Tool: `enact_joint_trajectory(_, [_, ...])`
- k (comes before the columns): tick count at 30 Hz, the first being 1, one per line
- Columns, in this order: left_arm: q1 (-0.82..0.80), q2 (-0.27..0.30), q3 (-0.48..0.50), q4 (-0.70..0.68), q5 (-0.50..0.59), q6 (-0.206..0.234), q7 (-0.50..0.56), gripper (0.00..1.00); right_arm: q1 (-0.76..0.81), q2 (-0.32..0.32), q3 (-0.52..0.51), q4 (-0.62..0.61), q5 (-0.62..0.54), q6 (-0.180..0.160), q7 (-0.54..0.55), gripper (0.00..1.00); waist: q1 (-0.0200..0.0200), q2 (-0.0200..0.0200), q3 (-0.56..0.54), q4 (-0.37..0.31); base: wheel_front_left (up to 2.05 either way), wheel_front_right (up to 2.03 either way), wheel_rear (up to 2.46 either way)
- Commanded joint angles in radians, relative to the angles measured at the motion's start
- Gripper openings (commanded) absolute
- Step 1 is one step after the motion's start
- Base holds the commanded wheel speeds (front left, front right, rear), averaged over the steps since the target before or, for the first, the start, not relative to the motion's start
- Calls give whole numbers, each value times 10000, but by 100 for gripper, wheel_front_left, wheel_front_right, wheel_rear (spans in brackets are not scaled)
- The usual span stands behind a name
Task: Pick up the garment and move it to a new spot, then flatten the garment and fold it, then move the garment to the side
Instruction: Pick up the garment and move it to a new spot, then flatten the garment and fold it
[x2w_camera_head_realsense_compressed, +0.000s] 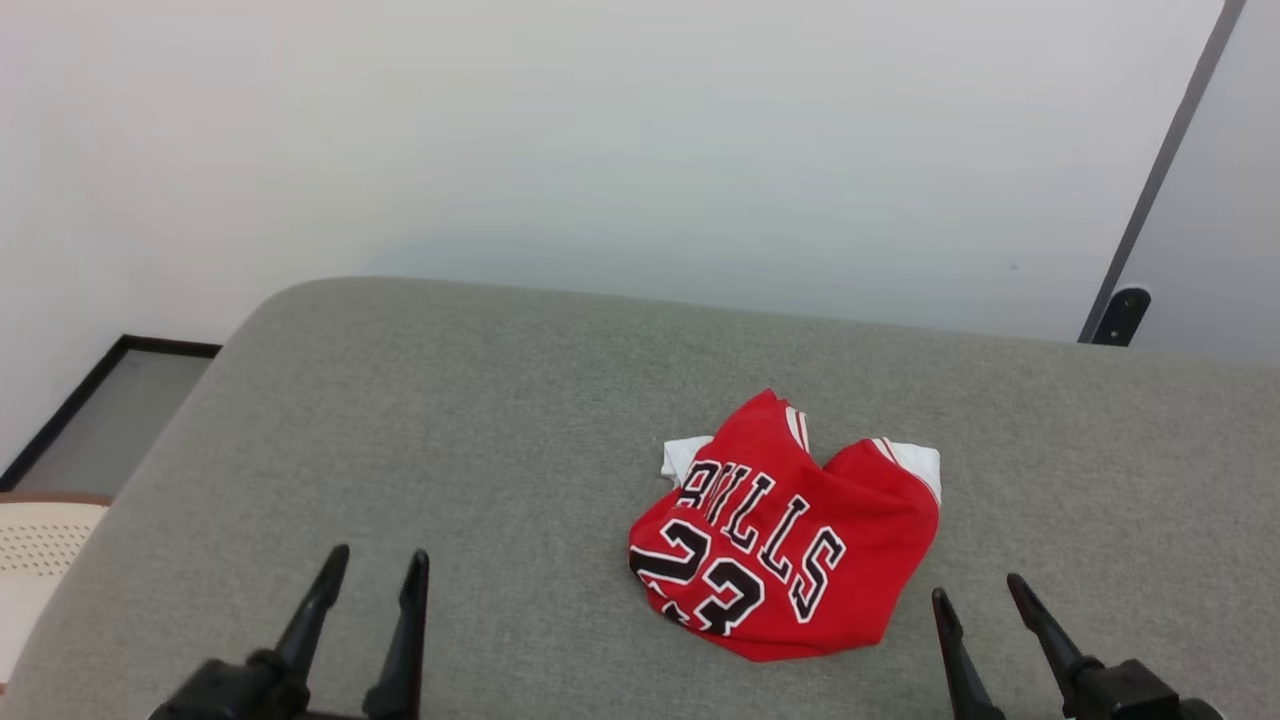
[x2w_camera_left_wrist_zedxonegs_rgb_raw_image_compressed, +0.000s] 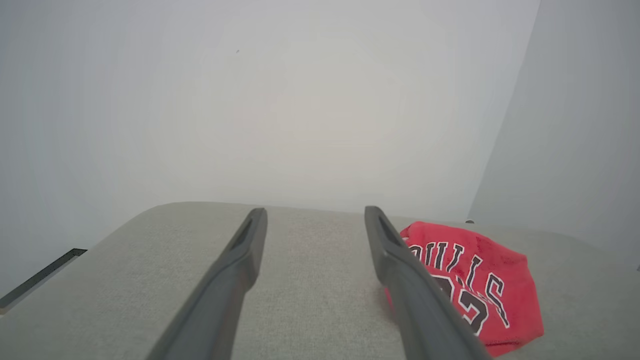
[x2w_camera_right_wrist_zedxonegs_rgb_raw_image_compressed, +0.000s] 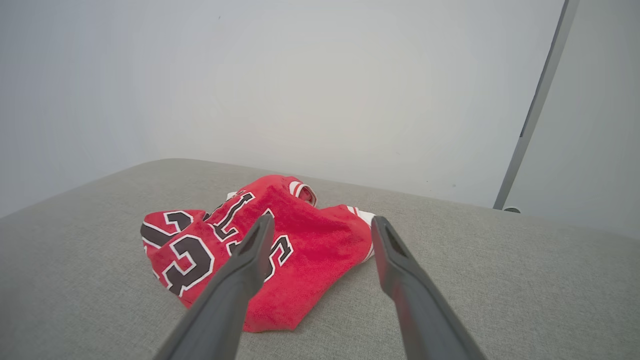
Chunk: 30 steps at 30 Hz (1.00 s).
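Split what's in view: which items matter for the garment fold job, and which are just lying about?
Job: crumpled red garment; left gripper and right gripper, both open and empty; grey padded surface it lies on.
Just around: white perforated object at lower left; black fitting by the wall.

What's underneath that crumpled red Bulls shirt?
The red shirt lies bunched on a grey fabric surface, which shows all around it. White sleeves peek out at its far edge. Whatever lies directly beneath the folds is covered.
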Motion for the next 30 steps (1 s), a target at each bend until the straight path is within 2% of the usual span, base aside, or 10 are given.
enact_joint_trajectory(1, [162, -73, 86, 52, 305, -106, 1, 100, 211, 8, 30, -31, 37, -8, -51, 100, 0, -1, -82, 65, 0, 0, 0])
enact_joint_trajectory(6, [454, -700, 664, 128, 1039, -579, 0, 100, 275, 8, 70, -77, 87, -8, -53, 100, 0, -1, -171, 64, 0, 0, 0])
enact_joint_trajectory(11, [643, -1090, 1081, 204, 1412, -941, 0, 100, 203, 7, 204, -85, 83, -10, -54, 100, 0, -1, -131, -144, 0, 0, 0])
enact_joint_trajectory(21, [376, -1619, 1102, 323, 1728, -1230, -1, 100, 50, 10, -467, -134, -269, -8, -55, 100, 0, -1, 212, -1197, 0, 0, 0])
enact_joint_trajectory(27, [106, -1674, 1092, 624, 1506, -1258, -1, 100, -2, 11, -436, -168, -174, -8, -54, 100, 0, -1, 463, -1789, 0, 0, 0])
enact_joint_trajectory(30, [-344, -1116, 527, 1090, 988, -1256, 255, 100, -79, 10, -305, -115, -135, -8, -54, 100, 0, -1, 602, -2022, 0, 0, 0])
